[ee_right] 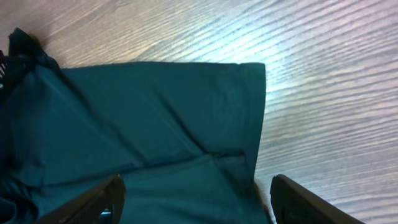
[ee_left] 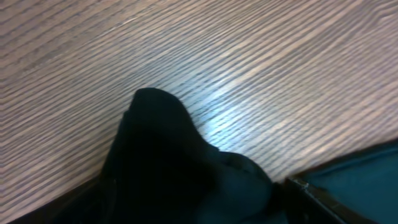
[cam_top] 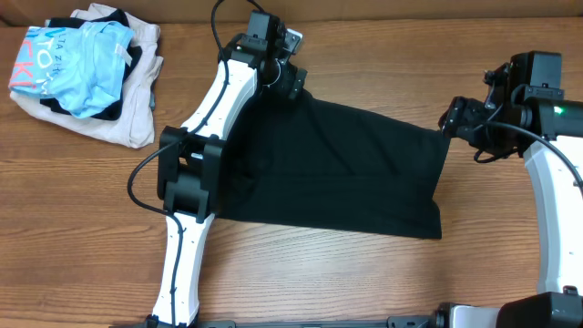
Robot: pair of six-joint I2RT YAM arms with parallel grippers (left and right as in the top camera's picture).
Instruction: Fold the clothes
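Clothes, one black garment, lie spread flat across the middle of the brown wood-grain desk in the overhead view. The left hand sits at the far left corner and the right hand at the far right corner. A light blue printed garment is heaped on a beige garment, well apart at the desk's far left. Left wrist view: the clothes hump up in a dark fold on glare-streaked grain, and I cannot tell that hand's spread. Right wrist view: the fingers stand wide, with the garment's edge between them.

Black garment spread on wooden table
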